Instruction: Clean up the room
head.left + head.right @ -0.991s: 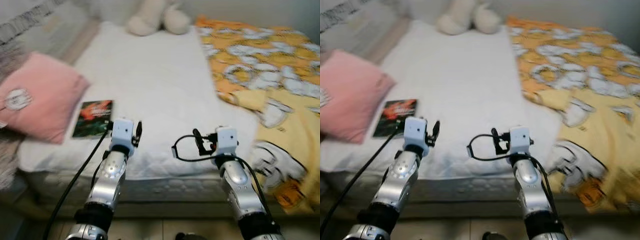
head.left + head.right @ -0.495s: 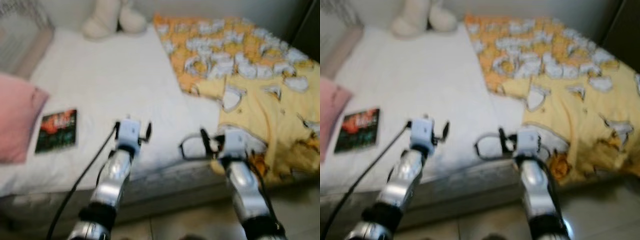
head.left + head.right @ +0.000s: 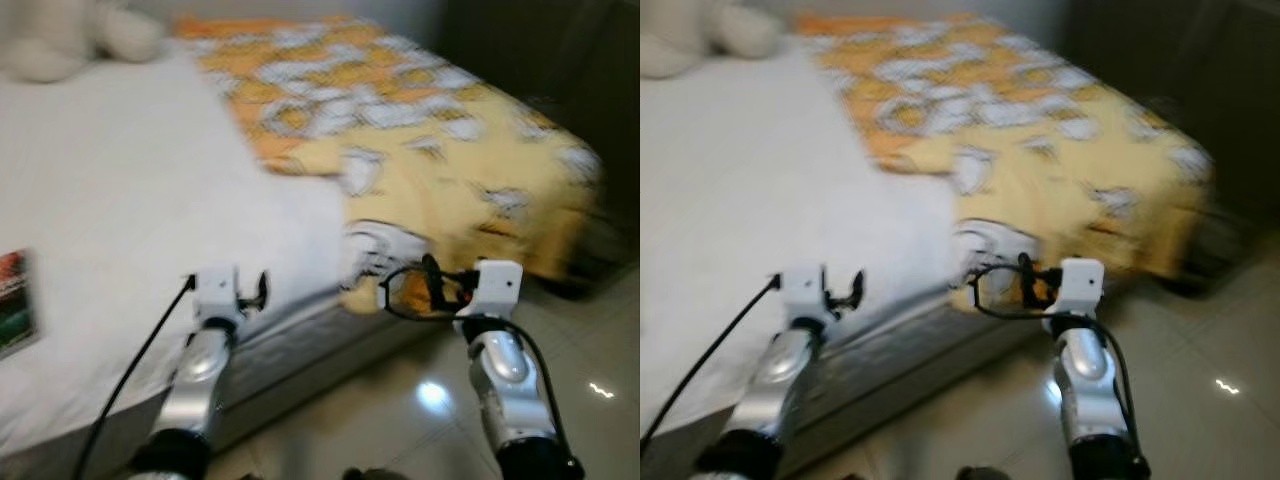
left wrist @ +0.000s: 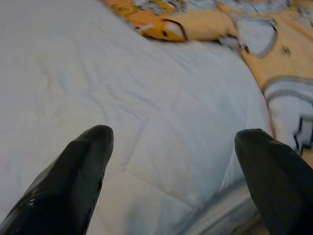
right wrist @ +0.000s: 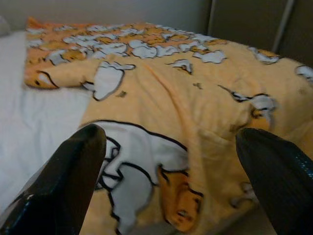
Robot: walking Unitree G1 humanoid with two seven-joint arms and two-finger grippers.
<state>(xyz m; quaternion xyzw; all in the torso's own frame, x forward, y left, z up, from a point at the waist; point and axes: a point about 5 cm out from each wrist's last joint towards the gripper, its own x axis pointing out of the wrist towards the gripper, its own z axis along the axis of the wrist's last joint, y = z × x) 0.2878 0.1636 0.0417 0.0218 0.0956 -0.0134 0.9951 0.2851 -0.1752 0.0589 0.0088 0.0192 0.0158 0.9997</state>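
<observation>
Both grippers up at bed (image 3: 120,190) edge, fingers apart, nothing held. L gripper (image 4: 173,161) over white sheet; R gripper (image 5: 171,161) facing yellow blanket (image 3: 420,150) draped over corner. Book (image 3: 12,300) far left, plush (image 3: 70,35) at back. Views blurred.

Yellow-orange blanket (image 3: 420,130) with white cartoon shapes, white sheet (image 3: 110,190), cream plush toy (image 3: 70,35)

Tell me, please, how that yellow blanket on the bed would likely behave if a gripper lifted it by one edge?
The yellow blanket shows soft folds, so it would probably sag limply. It drapes over the bed edge, so it may slide off.
</observation>
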